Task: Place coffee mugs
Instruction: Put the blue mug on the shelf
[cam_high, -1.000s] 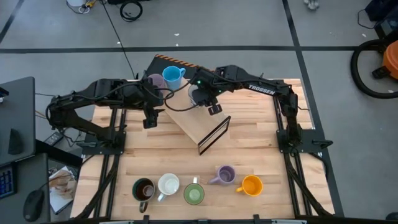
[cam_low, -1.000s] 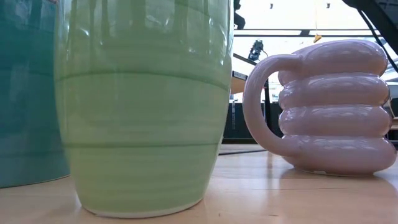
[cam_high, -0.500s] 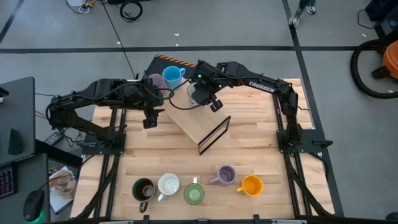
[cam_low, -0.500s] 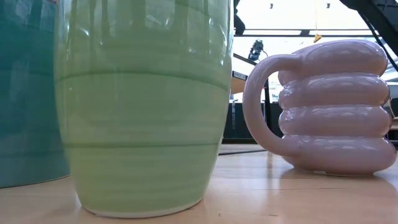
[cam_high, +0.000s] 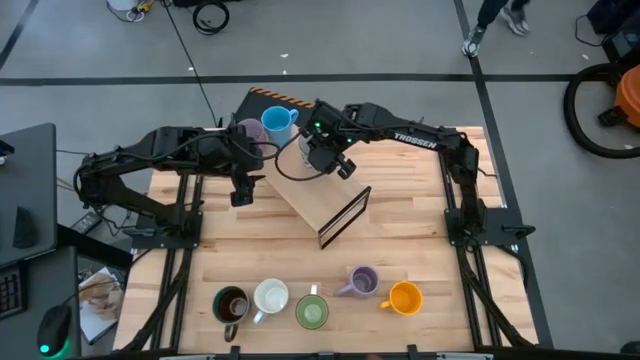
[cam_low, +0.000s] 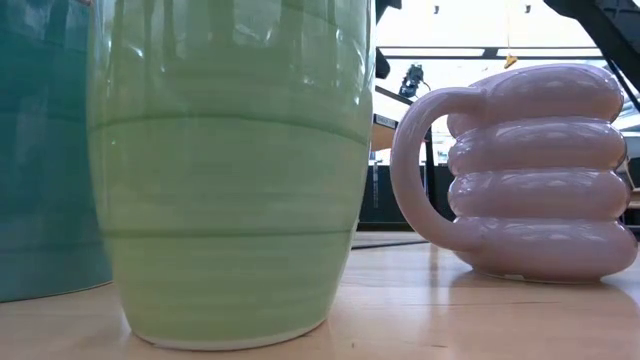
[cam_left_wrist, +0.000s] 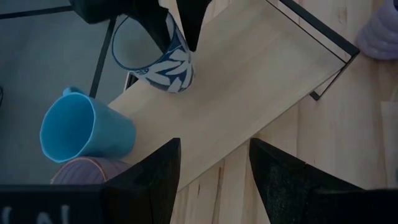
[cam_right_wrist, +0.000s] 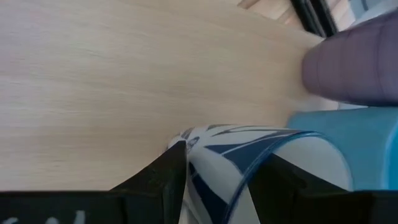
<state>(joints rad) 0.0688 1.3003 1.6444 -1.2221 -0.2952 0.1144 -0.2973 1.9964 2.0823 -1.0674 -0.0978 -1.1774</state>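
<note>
While the right claw (cam_high: 328, 160) is open around the rim of a white mug with blue leaf pattern (cam_left_wrist: 163, 62), one finger inside and one outside, that mug sits on the far end of a pale wooden shelf board (cam_high: 318, 200). Just beside it on the board lie a blue mug (cam_high: 279, 122) and a lilac mug (cam_high: 246, 130). The left claw (cam_high: 243, 188) hovers near the board's edge, fingers apart and empty. Along the counter's (cam_high: 420, 230) near edge stand dark brown (cam_high: 230, 304), white (cam_high: 271, 297), green (cam_high: 311, 312), lilac ribbed (cam_high: 361, 281) and orange (cam_high: 404, 298) mugs.
</note>
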